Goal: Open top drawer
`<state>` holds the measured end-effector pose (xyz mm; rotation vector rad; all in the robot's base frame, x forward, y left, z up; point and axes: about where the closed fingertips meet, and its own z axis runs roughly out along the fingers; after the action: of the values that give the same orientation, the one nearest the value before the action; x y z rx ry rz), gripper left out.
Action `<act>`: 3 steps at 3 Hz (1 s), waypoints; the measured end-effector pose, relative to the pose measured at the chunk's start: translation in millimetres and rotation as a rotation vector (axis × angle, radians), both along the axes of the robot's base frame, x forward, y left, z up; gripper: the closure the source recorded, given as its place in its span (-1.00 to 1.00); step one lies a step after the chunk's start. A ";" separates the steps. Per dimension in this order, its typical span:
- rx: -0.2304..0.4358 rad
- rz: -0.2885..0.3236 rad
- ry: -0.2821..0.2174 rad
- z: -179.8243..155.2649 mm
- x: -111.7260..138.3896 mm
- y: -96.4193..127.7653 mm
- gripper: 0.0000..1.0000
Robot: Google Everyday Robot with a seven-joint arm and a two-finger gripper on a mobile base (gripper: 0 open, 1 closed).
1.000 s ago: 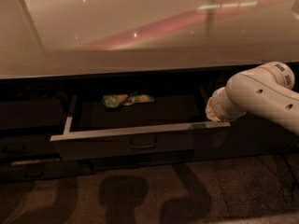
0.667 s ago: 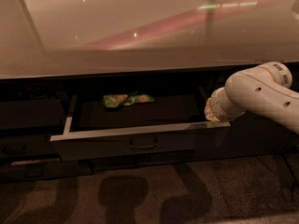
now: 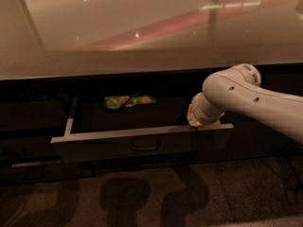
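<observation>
The gripper [image 3: 198, 121] (open or closed cannot be told) sits at the top drawer's [image 3: 94, 148] right front corner. Pulling there could skew and jam it.

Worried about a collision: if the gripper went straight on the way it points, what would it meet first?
Probably the top drawer itself: the gripper sits at the right end of its front edge, pointing downward, so the rim or interior floor comes first. Depth is unclear.

Green crumpled packet [image 3: 129, 100], glossy countertop [image 3: 142, 32], dark floor [image 3: 142, 197]
</observation>
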<state>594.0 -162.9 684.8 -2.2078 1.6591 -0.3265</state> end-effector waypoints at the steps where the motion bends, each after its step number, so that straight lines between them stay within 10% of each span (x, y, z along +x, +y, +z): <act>1: 0.000 0.000 0.000 -0.1 0.1 -0.1 1.00; 3: -0.018 -0.051 0.164 -69.0 26.9 -22.2 1.00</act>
<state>620.9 -185.1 615.8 -2.2611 1.8064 -0.1776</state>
